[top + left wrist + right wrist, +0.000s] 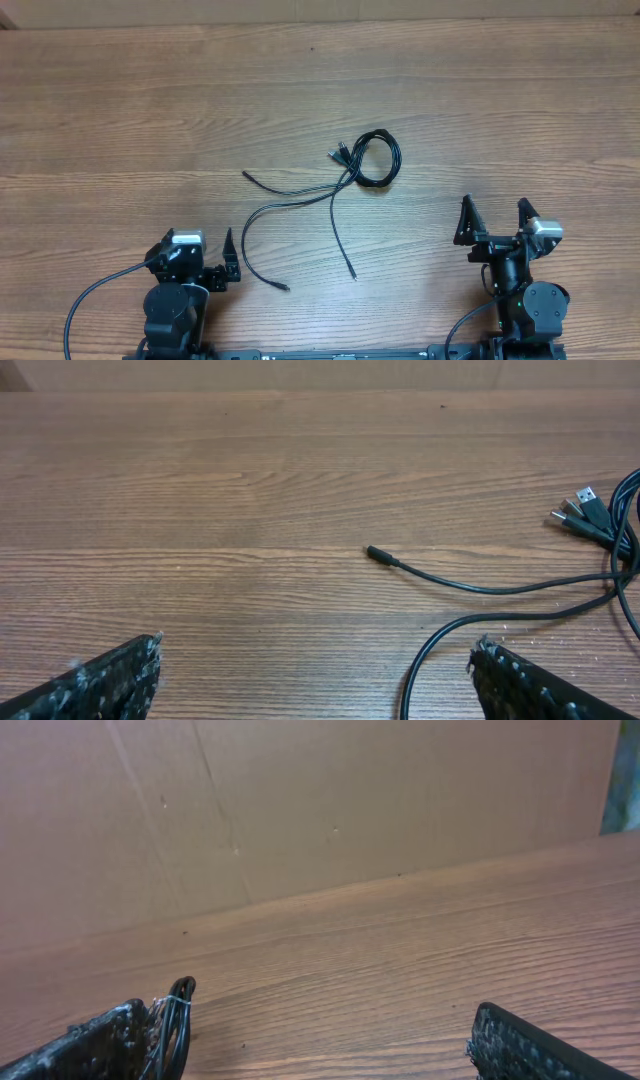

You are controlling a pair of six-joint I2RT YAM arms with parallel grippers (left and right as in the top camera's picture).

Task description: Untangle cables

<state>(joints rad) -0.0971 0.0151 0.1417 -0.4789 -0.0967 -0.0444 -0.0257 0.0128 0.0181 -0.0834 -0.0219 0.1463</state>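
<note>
Overhead, the cables [340, 185] lie mid-table, beyond both claws, with the coil far right and loose tails running near and left. My left claw [198, 250], jaws apart, is nearest a tail. My right claw [495, 215], also apart, sits right of the coil.

Left wrist: cables [470, 585] enter from the right, and the coil is cut off.

Right wrist: only a loop's edge [182, 1002] shows, low at left.
</note>
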